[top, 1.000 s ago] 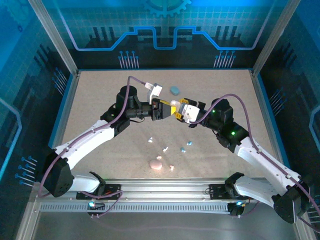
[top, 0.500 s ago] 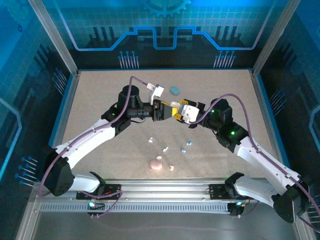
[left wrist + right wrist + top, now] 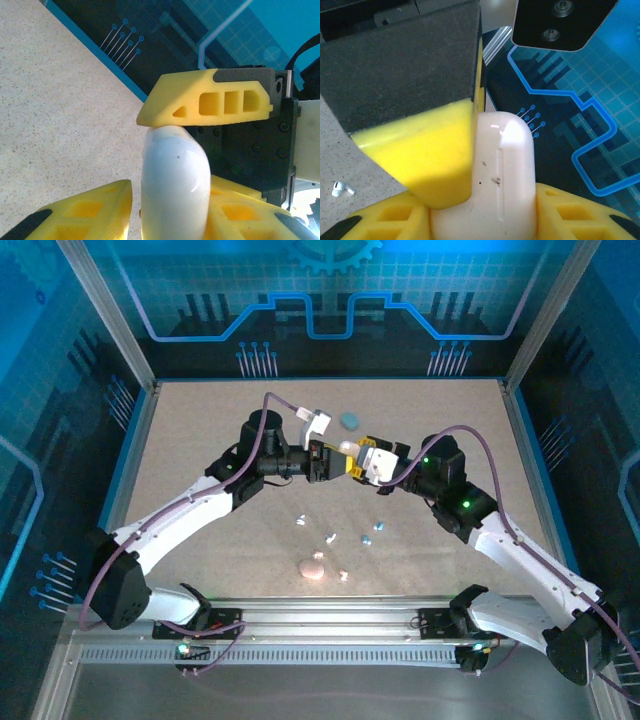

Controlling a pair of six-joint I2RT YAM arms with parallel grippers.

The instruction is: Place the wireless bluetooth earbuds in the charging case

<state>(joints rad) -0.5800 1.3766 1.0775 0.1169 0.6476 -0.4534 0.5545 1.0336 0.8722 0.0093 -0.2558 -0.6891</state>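
Observation:
A white charging case hangs above the table's middle, between both grippers. My left gripper comes in from the left and my right gripper from the right. In the left wrist view the case stands edge-on between my yellow fingers, and the left gripper is around it, not yet shut, with a thin gap at one side. In the right wrist view the right gripper is shut on the case. Tiny earbuds lie loose on the table: white, white and teal.
A pink case lies near the front edge with a small earbud beside it. A teal case sits behind the grippers. Another teal earbud lies in front of the grippers. One white earbud lies on the table below.
Both grippers stay at the white case and have hardly moved. The left wrist has turned a little. The things on the table have not moved.

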